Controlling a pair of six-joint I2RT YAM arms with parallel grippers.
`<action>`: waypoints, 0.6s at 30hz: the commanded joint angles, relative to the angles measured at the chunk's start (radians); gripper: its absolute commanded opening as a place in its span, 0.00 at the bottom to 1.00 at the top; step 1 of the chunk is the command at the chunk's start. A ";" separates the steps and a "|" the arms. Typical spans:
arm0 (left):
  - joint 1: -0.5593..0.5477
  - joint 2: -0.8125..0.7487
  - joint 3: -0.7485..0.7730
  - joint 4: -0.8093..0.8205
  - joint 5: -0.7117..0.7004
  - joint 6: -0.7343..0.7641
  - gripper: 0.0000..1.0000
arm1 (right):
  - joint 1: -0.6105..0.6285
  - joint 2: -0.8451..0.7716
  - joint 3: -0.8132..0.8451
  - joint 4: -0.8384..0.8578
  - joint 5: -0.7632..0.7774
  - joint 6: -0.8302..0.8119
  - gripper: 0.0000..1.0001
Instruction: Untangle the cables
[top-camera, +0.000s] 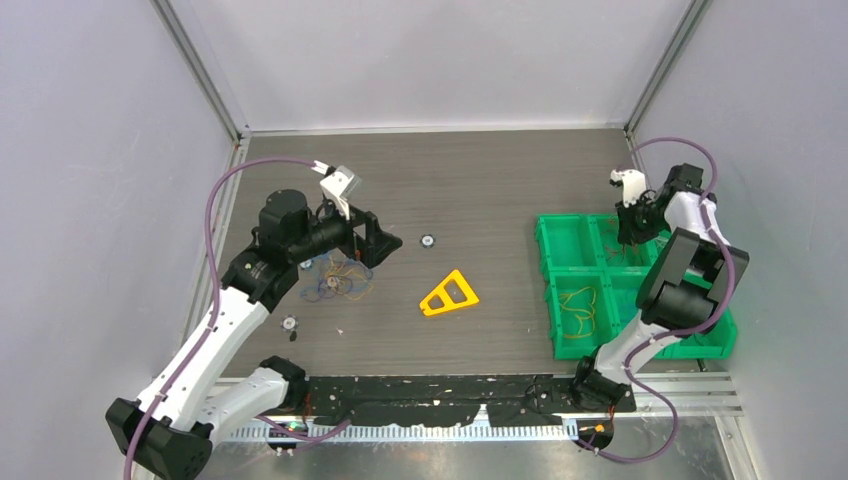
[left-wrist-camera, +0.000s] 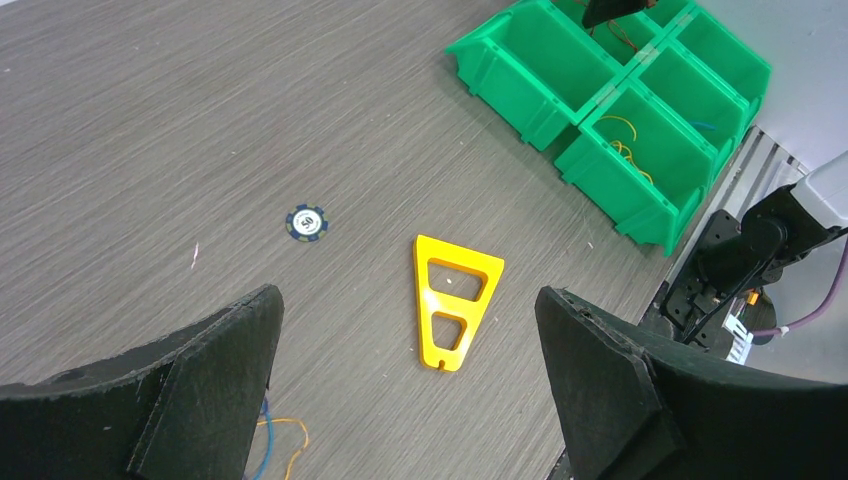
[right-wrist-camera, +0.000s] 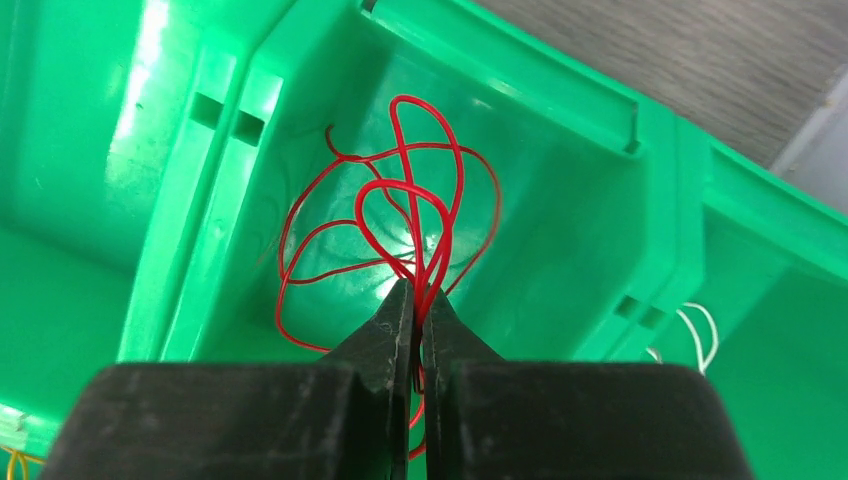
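Right hand (right-wrist-camera: 418, 300) pinched shut on looped red cable (right-wrist-camera: 400, 190), down inside a far compartment of green bin (right-wrist-camera: 560, 90). Left hand (left-wrist-camera: 405, 310) spread wide, holding nothing, above bench (left-wrist-camera: 150, 120). Other cables (top-camera: 335, 278) heaped in a tangle at left of bench, just near of left hand; yellow triangle (left-wrist-camera: 443, 358) to their right.

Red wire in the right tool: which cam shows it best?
Right wrist. The red wire fills the frame, its loops inside a green bin, pinched in the shut right tool. Top external shows the tool over the bin, the wire only faintly. Left wrist: faint strands at its top edge.
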 joint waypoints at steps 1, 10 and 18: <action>0.009 0.004 0.003 0.045 0.025 -0.008 1.00 | 0.024 0.063 0.071 -0.097 0.088 -0.033 0.05; 0.018 0.019 0.004 0.057 0.040 -0.009 1.00 | 0.082 0.172 0.137 -0.154 0.148 -0.007 0.06; 0.027 0.047 0.027 0.031 0.046 -0.008 1.00 | 0.104 0.199 0.198 -0.196 0.165 0.004 0.21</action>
